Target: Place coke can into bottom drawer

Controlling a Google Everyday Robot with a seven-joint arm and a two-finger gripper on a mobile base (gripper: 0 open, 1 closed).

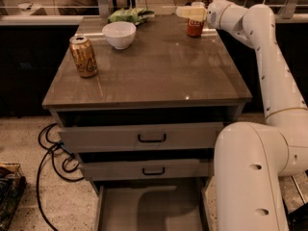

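The coke can (195, 27), red with white lettering, stands upright at the far right of the cabinet top (159, 71). My gripper (188, 12) reaches in from the right and sits level with the can's top, right at the can. The white arm (269, 57) runs down the right side of the view. The bottom drawer (149, 208) is pulled open at the bottom of the view, a grey tray with a bare floor. The arm's large lower body (250, 177) stands just right of it.
A gold-brown can (83, 56) stands at the left of the top. A white bowl (119, 34) and a green bag (131, 15) sit at the back. The two upper drawers (151, 137) with black handles are slightly open. Black cables (53, 153) lie on the floor at left.
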